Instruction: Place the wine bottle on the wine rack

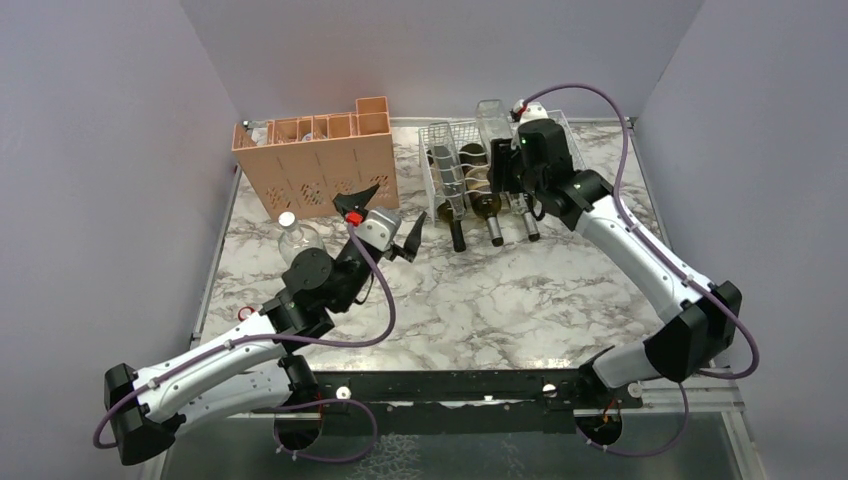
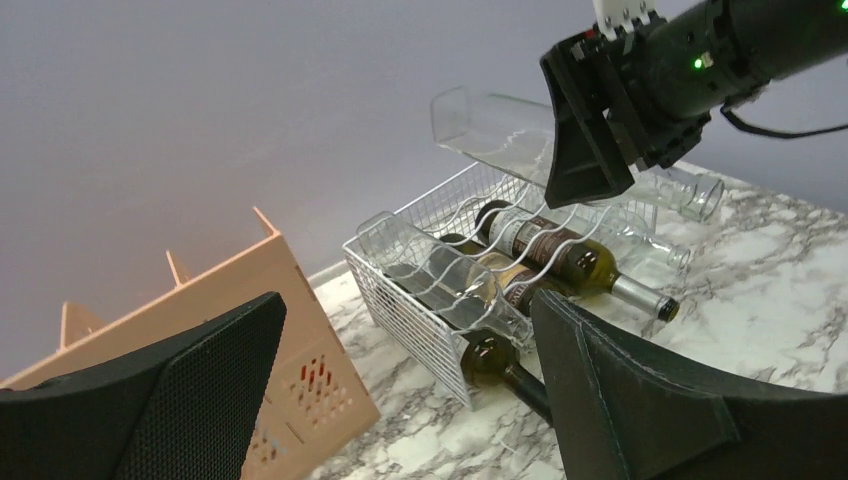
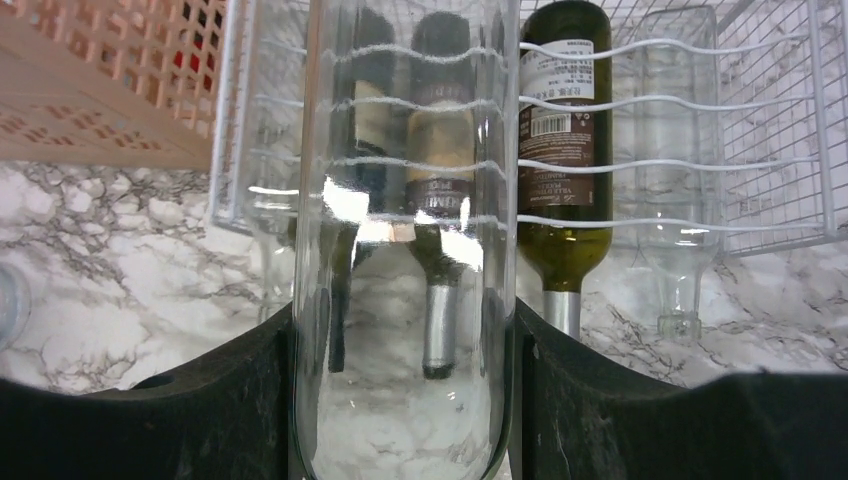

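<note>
Right claw (image 1: 508, 168) is clenched on a clear glass wine bottle (image 3: 405, 250), its two black fingers (image 3: 200, 400) pressing the glass body from either side. The left wrist view shows the bottle held above the far right part of the white wire wine rack (image 2: 400, 300), lying nearly flat and tilted with its base higher than its neck. Whether it touches the wires cannot be told. Below it in the cradles lie three dark green labelled bottles (image 2: 560, 255) and other clear ones (image 3: 680, 200), with their necks sticking out over the near edge of the rack. Left claw (image 1: 385, 218) hangs released with its fingers wide apart, near the peach-orange plastic crate (image 1: 320, 165) and well apart from the rack. A small clear bottle with a white cap (image 1: 290, 235) stands just beside that arm. All of this sits on a white marble-patterned table (image 1: 480, 300) enclosed by plain lavender-grey walls (image 1: 100, 150).
</note>
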Robot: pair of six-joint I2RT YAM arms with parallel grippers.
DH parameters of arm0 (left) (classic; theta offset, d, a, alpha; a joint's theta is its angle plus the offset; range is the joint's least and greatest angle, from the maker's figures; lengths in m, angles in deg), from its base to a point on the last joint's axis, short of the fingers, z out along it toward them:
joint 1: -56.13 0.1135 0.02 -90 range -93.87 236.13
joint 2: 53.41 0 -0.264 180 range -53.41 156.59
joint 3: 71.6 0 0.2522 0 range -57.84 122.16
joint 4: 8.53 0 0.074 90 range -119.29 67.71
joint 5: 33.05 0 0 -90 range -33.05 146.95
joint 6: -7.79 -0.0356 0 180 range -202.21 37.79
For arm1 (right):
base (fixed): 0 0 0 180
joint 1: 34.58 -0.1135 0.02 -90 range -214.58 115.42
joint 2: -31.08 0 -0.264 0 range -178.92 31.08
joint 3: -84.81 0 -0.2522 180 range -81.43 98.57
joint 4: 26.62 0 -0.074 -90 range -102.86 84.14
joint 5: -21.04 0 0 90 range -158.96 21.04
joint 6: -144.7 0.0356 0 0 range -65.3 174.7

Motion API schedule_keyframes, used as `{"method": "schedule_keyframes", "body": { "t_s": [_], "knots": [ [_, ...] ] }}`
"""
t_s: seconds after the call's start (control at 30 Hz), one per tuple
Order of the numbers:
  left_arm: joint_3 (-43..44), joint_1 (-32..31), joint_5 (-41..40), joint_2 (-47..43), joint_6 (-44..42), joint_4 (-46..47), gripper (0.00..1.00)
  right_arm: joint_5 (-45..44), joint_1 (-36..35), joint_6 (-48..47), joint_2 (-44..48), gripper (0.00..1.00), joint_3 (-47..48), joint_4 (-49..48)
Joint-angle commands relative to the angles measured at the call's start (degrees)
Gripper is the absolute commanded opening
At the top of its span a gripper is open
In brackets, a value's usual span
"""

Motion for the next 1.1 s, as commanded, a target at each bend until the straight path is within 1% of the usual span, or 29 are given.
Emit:
{"method": "schedule_keyframes", "body": {
  "t_s": [0.0,0.17,0.33,0.53,0.73,0.83,0.97,1.07],
  "knots": [
    [2.86,0.06,-6.96,0.58,8.67,-0.86,0.99,9.66,5.46,1.40,-3.51,0.01,1.24,-7.44],
    [5.14,0.23,-6.65,1.83,11.20,-4.63,0.99,14.21,9.71,2.56,-8.45,0.01,-0.06,-10.49],
    [6.00,0.58,-6.62,3.70,11.72,-6.44,0.99,18.41,10.82,1.17,-11.78,0.01,-2.23,-15.39],
    [6.24,0.93,-7.11,5.31,11.72,-7.37,0.99,19.16,10.89,1.19,-14.87,0.01,-2.21,-19.68],
    [6.58,1.53,-7.58,5.86,11.83,-8.05,0.99,17.91,10.99,1.61,-17.99,0.02,-1.12,-20.72],
    [6.55,1.88,-7.34,6.11,11.87,-8.13,0.99,18.25,11.02,1.31,-19.43,0.05,-0.32,-20.35],
    [6.74,2.16,-6.84,6.72,11.80,-8.44,0.99,18.42,11.05,0.21,-20.70,0.14,-0.12,-20.63],
    [6.90,2.38,-6.60,7.14,11.88,-8.71,0.99,18.09,10.99,-0.08,-21.48,0.16,0.14,-21.04]
  ]
}}
